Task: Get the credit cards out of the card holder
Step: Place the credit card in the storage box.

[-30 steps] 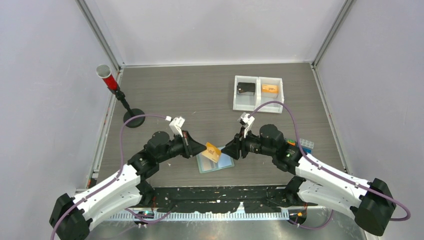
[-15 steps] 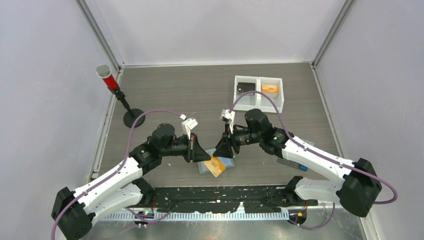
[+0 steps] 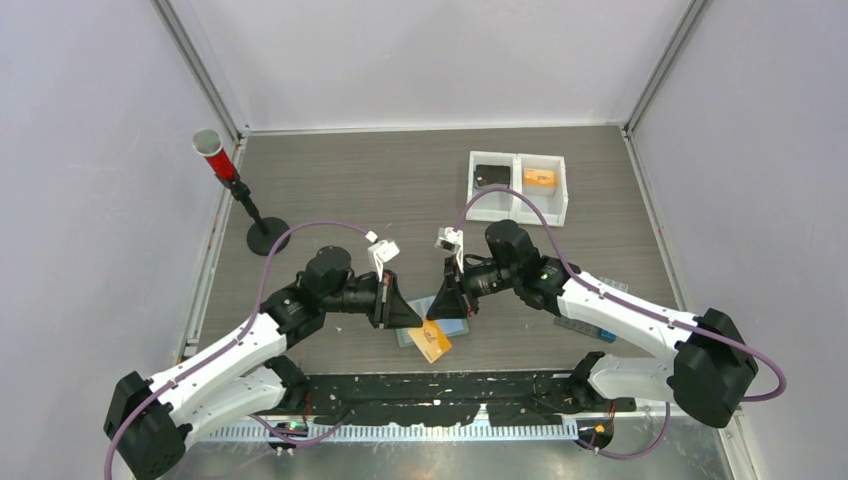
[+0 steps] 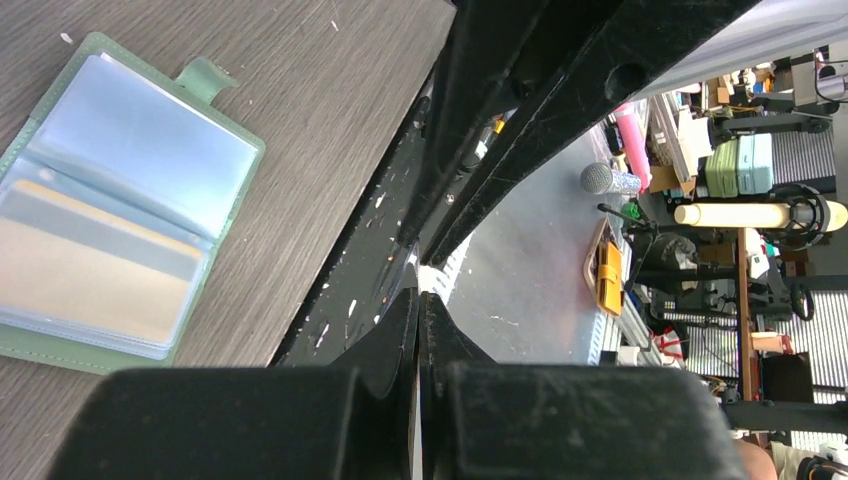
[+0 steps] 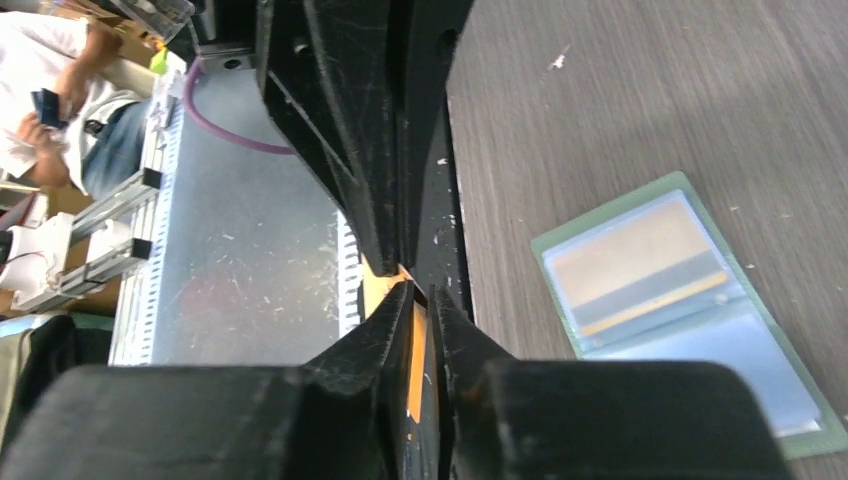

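The sage-green card holder (image 3: pixel 456 326) lies open near the table's front edge. It also shows in the left wrist view (image 4: pixel 110 210) and the right wrist view (image 5: pixel 680 300), with tan and blue-grey cards behind its clear pockets. The orange-tan card (image 3: pixel 432 342) hangs in the air over the holder's front edge. My left gripper (image 3: pixel 414 320) is shut, pinching the card's end. My right gripper (image 3: pixel 438 308) faces it tip to tip. Its jaws stand narrowly apart around the orange card (image 5: pixel 418 350), with a slit of gap showing. I cannot tell the light blue card from the pockets.
A white two-compartment tray (image 3: pixel 517 200) at the back right holds a black flat piece (image 3: pixel 492 176) and an orange item (image 3: pixel 539 177). A red cup on a black stand (image 3: pixel 214 152) is at the back left. A black rail (image 3: pixel 440 385) runs along the front edge.
Both grippers moved toward each other over the holder. The right arm moved in a little from the right and its jaws came around the orange card, which moved toward the front edge.
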Controlling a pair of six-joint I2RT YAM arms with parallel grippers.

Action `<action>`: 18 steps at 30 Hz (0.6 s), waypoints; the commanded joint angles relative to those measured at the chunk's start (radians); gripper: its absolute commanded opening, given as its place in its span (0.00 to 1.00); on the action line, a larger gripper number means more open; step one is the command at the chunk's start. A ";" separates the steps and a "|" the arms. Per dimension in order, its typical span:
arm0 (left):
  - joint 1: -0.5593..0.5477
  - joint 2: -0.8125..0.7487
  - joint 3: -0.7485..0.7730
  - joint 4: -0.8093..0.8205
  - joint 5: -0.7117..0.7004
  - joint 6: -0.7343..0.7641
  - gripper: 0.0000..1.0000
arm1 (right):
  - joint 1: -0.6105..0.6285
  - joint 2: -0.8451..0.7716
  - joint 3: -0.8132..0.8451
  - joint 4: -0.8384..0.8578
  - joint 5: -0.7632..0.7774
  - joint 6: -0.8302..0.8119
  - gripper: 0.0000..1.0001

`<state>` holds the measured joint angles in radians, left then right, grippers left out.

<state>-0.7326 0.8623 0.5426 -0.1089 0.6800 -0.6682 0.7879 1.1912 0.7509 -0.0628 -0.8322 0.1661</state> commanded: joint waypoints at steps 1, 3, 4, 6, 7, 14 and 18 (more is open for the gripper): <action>0.002 -0.004 0.038 0.032 0.025 0.012 0.00 | -0.003 0.004 -0.030 0.152 -0.091 0.062 0.16; 0.002 -0.010 0.036 0.031 0.023 0.013 0.00 | -0.003 0.014 -0.033 0.149 -0.101 0.060 0.12; 0.002 -0.012 0.036 0.031 0.025 0.014 0.00 | -0.003 0.020 -0.032 0.142 -0.104 0.058 0.09; 0.002 -0.012 0.039 0.027 0.026 0.018 0.00 | -0.003 0.025 -0.034 0.139 -0.116 0.055 0.06; 0.002 -0.015 0.041 0.021 0.025 0.022 0.00 | -0.003 0.023 -0.035 0.142 -0.119 0.058 0.06; 0.004 -0.030 0.065 -0.064 -0.055 0.041 0.34 | -0.008 -0.046 -0.061 0.203 -0.046 0.130 0.05; 0.008 -0.067 0.069 -0.110 -0.114 0.043 0.55 | -0.050 -0.072 -0.061 0.202 0.047 0.186 0.05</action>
<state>-0.7322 0.8433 0.5671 -0.1802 0.6273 -0.6422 0.7757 1.1690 0.6842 0.0761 -0.8806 0.2859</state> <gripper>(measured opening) 0.465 0.070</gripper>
